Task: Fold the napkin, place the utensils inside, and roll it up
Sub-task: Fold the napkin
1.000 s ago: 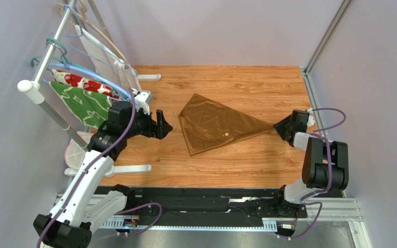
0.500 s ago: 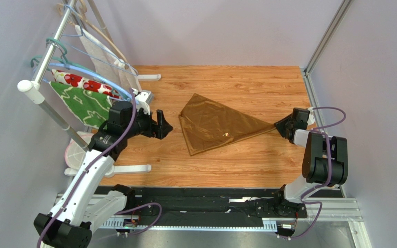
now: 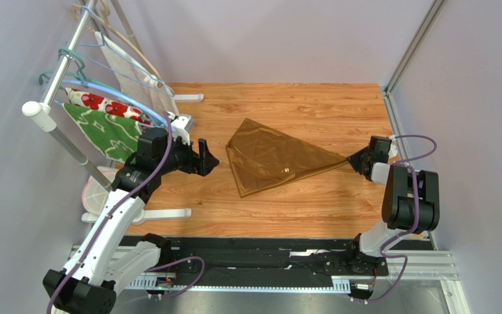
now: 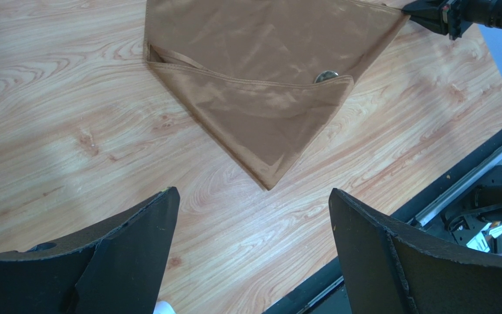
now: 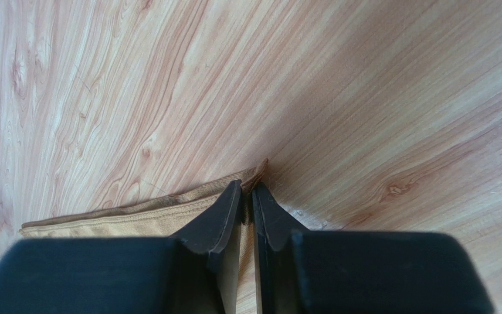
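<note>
You are pinching the right-hand corner of the napkin with the right gripper, its fingers pressed together on the cloth's tip, low against the table. The napkin is lying mid-table as a folded triangle, with something small and silvery, probably a coin, peeking from under its upper layer. The wrist view is not showing whether you are catching both layers, so be checking that before lifting. The left gripper is hanging with its fingers wide apart, left of the cloth and clear of it. Be lifting only slightly and carrying the corner across low, so nothing is sliding out.
</note>
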Controlling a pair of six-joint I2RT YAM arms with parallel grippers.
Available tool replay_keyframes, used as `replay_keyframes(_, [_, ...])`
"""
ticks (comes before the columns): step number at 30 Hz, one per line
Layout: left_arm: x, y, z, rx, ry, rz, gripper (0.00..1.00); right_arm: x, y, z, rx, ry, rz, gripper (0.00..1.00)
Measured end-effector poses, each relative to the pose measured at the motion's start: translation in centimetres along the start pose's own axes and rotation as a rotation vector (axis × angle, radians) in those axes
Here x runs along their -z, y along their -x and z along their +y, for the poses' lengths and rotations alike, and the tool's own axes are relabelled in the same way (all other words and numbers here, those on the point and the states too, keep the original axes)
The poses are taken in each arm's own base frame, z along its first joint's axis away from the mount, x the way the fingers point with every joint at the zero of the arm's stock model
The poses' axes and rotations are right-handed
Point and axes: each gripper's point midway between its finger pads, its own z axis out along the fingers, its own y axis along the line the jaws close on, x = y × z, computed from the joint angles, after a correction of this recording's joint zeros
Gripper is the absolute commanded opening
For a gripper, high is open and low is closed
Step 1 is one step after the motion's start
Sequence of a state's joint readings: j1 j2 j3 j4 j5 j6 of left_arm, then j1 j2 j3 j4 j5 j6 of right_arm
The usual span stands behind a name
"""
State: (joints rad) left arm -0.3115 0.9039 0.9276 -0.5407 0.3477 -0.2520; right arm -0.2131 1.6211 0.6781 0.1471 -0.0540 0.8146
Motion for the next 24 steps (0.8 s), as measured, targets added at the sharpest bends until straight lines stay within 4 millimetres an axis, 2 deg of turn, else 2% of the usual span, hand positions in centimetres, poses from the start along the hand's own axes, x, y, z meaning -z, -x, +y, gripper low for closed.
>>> replay_keyframes(4, [0.0, 0.0, 0.0, 0.000, -0.003, 0.000, 0.94, -0.1, 0.0, 0.1, 0.005, 0.000, 0.008, 0.00])
replay_keyframes(9, [0.0, 0.0, -0.1, 0.000, -0.004, 0.000, 0.94, -0.3, -0.1, 0.6, 0.024, 0.023, 0.023, 0.00])
replay_keyframes(13, [0.0, 0.0, -0.1, -0.001, -0.006, 0.000, 0.94, 0.3, -0.1, 2.0, 0.061, 0.083, 0.021, 0.00])
replay_keyframes(16, [0.0, 0.0, -0.1, -0.001, -0.007, 0.000, 0.94, 1.8, -0.6, 4.5, 0.114, 0.163, 0.013, 0.00])
replay_keyframes(18, [0.0, 0.0, -0.1, -0.001, -0.007, 0.000, 0.94, 3.3, -1.2, 7.1, 0.165, 0.239, 0.005, 0.00])
replay_keyframes(21, [0.0, 0.0, -0.1, -0.001, -0.007, 0.000, 0.94, 6.1, -3.1, 11.3, 0.247, 0.366, 0.006, 0.00])
replay_keyframes(24, [0.0, 0.0, -0.2, -0.001, -0.008, -0.002, 0.94, 8.6, -5.6, 14.5, 0.316, 0.465, 0.027, 0.00])
